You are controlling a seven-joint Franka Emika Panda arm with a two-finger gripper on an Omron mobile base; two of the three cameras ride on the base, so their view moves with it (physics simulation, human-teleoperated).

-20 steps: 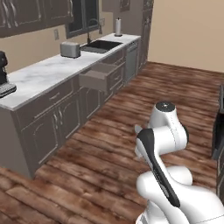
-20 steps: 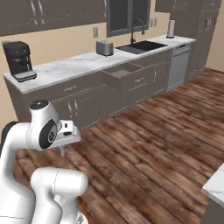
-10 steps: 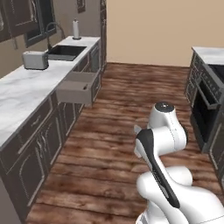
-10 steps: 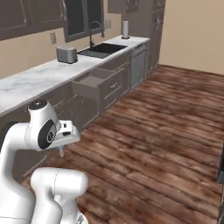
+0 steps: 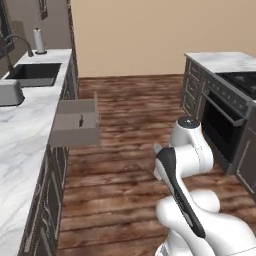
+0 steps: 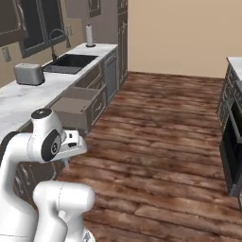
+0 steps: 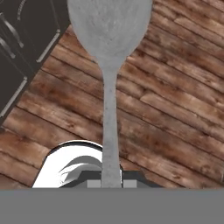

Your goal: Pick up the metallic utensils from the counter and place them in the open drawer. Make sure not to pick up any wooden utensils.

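Flanking the wooden floor [image 5: 130, 115]: open drawer [image 5: 75, 122], oven [image 5: 220, 125].

Glossy white arm with dark joints

Built of rounded, smooth white shells, bulbous at the elbow and shoulder. Topped on the uppermost joint [image 5: 188, 123] by a flat grey disc cap. Marked along one link [image 5: 176, 187] by a broad dark grey-black band curving down its side. Fitted on the other side with a dark circular joint face [image 6: 50, 146] ringed in grey, beside a boxy white wrist block [image 6: 72, 142] carrying small dark details.
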